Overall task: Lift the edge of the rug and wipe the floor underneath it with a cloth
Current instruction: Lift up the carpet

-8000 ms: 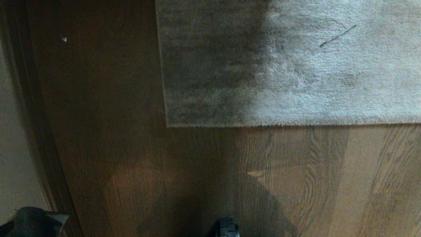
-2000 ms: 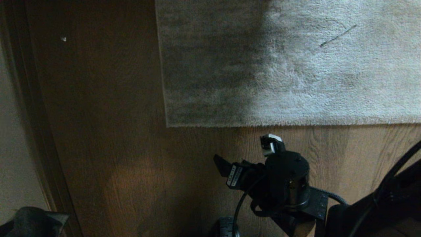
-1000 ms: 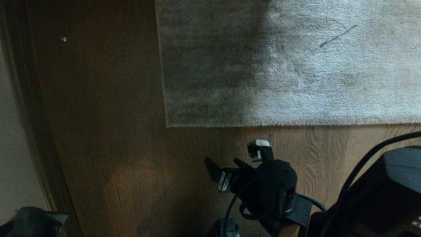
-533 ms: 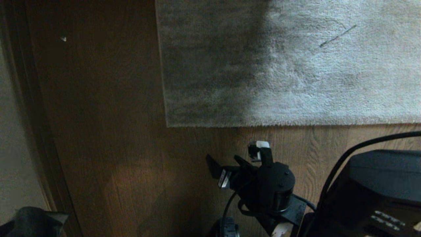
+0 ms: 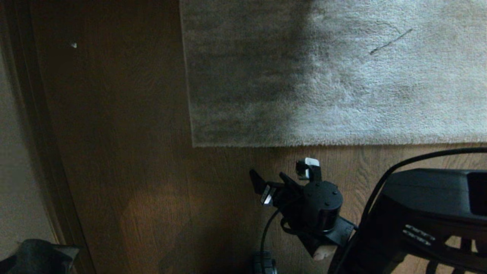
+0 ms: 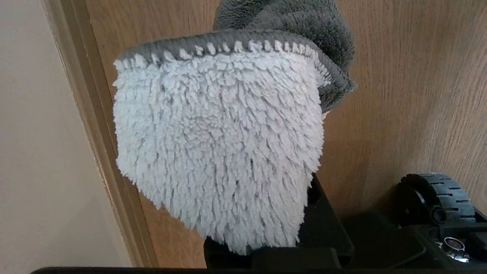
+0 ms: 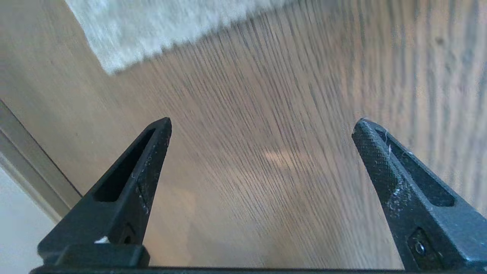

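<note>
The light grey plush rug [image 5: 342,76] lies flat. Its rug edge [image 5: 323,144] runs across the head view and ends in a corner [image 5: 193,145], which also shows in the right wrist view [image 7: 110,64]. Brown wooden floor [image 5: 133,171] lies in front of it. My right gripper [image 5: 283,174] hovers open over bare floor [image 7: 266,171], just short of the rug edge, with nothing between its fingers. My left gripper [image 6: 266,243] is held raised at the left, shut on the cloth [image 6: 217,144], a fluffy pale rag with a grey stitched border that hides the jaws.
A wall and skirting board [image 5: 26,152] run along the left side. A small white speck [image 5: 74,45] lies on the floor left of the rug, and a dark streak [image 5: 390,42] marks the rug. The base wheel [image 6: 433,198] is near the cloth.
My right gripper has shifted slightly right and toward the rug edge, still open, and its arm has swung further into view. The rug and the left arm have not moved.
</note>
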